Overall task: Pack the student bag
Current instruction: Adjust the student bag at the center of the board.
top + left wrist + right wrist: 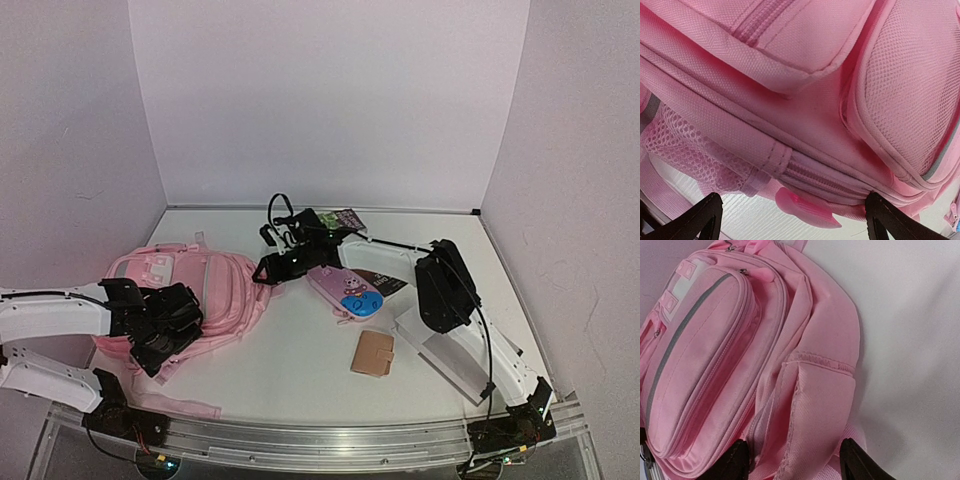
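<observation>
The pink student bag lies flat on the left of the table. My left gripper is open at the bag's near edge. In the left wrist view the bag fills the frame, and a pink zip pull hangs below the zip between my spread fingertips. My right gripper reaches across to the bag's far right side and is open. In the right wrist view its gripper straddles a pink fabric flap on the bag's side without closing on it.
A small pink oval case with a blue patch lies mid-table on a dark book. A brown wallet lies near the front. A dark green item sits at the back. A clear box lies under the right arm.
</observation>
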